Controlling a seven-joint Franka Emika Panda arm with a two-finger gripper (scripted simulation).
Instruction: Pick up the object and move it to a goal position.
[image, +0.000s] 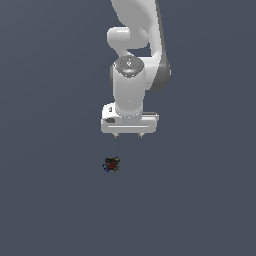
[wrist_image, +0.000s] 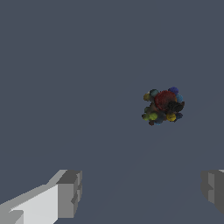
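The object (image: 111, 164) is a tiny dark lump with red, green, blue and yellow specks, lying on the flat grey floor. It also shows in the wrist view as a speckled cluster (wrist_image: 163, 106). My gripper (image: 128, 135) hangs above the floor, a little toward the exterior view's right of the object, and does not touch it. It is open: in the wrist view the two fingertips (wrist_image: 69, 193) stand far apart with nothing between them. The object is much smaller than the gap.
The white arm (image: 137, 45) reaches down from the top of the exterior view. A plain grey floor (image: 50, 200) surrounds the object on all sides.
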